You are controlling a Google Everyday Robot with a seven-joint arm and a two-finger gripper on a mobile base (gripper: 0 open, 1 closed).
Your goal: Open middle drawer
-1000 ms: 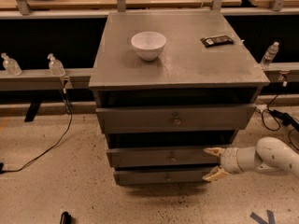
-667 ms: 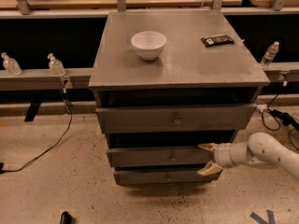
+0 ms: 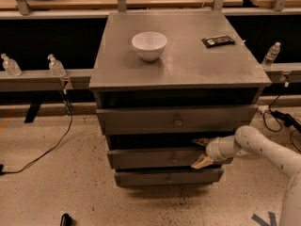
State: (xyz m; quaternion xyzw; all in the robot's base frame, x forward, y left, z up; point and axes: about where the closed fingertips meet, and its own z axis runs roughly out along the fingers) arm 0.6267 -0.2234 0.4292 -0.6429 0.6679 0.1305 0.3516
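Observation:
The grey cabinet [image 3: 178, 55] has three drawers. The middle drawer [image 3: 150, 158] is the second one, with a small round knob [image 3: 174, 159] at its centre. My gripper [image 3: 201, 152] comes in from the right on a white arm [image 3: 263, 147]. It is open, with one tan finger [image 3: 201, 141] above the drawer front's top edge and one finger [image 3: 202, 162] in front of the drawer front, right of the knob. The top drawer [image 3: 176, 119] is above and the lowest drawer [image 3: 167, 177] below.
A white bowl [image 3: 149, 45] and a black flat packet [image 3: 217, 41] lie on the cabinet top. Small bottles [image 3: 55, 66] stand on a rail at the left and one bottle [image 3: 271, 54] at the right. Black cables [image 3: 47, 149] run over the speckled floor.
My gripper has moved left along the middle drawer front, from its right end toward the knob. The drawers have not visibly moved.

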